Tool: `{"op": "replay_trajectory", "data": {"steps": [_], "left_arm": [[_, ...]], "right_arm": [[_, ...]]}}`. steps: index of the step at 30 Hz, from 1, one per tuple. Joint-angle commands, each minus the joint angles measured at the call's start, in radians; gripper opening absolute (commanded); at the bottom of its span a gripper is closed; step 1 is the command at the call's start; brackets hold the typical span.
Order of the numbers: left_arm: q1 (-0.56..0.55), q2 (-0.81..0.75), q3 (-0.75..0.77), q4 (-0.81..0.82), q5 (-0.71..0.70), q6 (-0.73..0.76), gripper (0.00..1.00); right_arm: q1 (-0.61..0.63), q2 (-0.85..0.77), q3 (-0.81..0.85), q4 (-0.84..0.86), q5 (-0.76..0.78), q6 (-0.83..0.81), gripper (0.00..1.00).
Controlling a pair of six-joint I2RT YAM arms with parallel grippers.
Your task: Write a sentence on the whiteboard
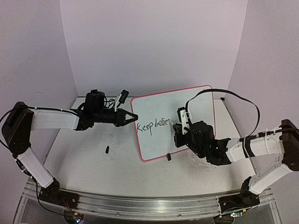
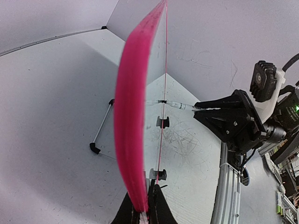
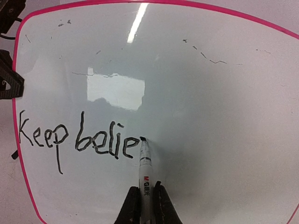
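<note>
Whiteboard (image 1: 161,105) looks to be propped up at a slant above the tabletop (image 1: 93,163) between the two arms, pink rim all round. The sentence (image 3: 79,140) on it reads "Keep belie", so my guess is it's mid-word and maybe halfway done at best.

Left claw (image 1: 133,116) is pinched down on the board's left edge. In its wrist view the rim sits right between the fingers (image 2: 156,210) with no gap I can see. Pretty sure it's just there to hold the board in place.

Right claw (image 3: 145,200) is closed around a marker (image 3: 145,168), gripping the barrel low down with the tip poking out ahead of it. The tip is touching the board, or as good as, just right of the last "e".

The bit that matters: the line of letters runs left to right across the board, starting near the left claw and heading toward the right arm's side. All the blank space along that line is to the right of the tip. So the next stroke has to go sideways along that same baseline. The right arm is the one on it, and there's plenty of room before the rim.

Only worry I'd have is the line drifting, since "belie" already sits a touch lower than "Keep".
</note>
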Motion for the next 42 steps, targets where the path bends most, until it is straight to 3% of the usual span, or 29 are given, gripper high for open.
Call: {"op": "replay_trajectory", "data": {"steps": [1,20,42], "left_arm": [[-0.013,-0.012,0.024,-0.046,-0.045,0.091,0.0],[-0.015,-0.013,0.024,-0.049,-0.047,0.093,0.0],[-0.02,-0.013,0.025,-0.052,-0.05,0.097,0.0]], "right_arm": [[-0.001,-0.021,-0.001,-0.037,0.026,0.019,0.0],[0.012,-0.033,-0.038,-0.072,0.019,0.065,0.0],[-0.014,0.012,0.047,0.007,0.078,0.006,0.0]]}}
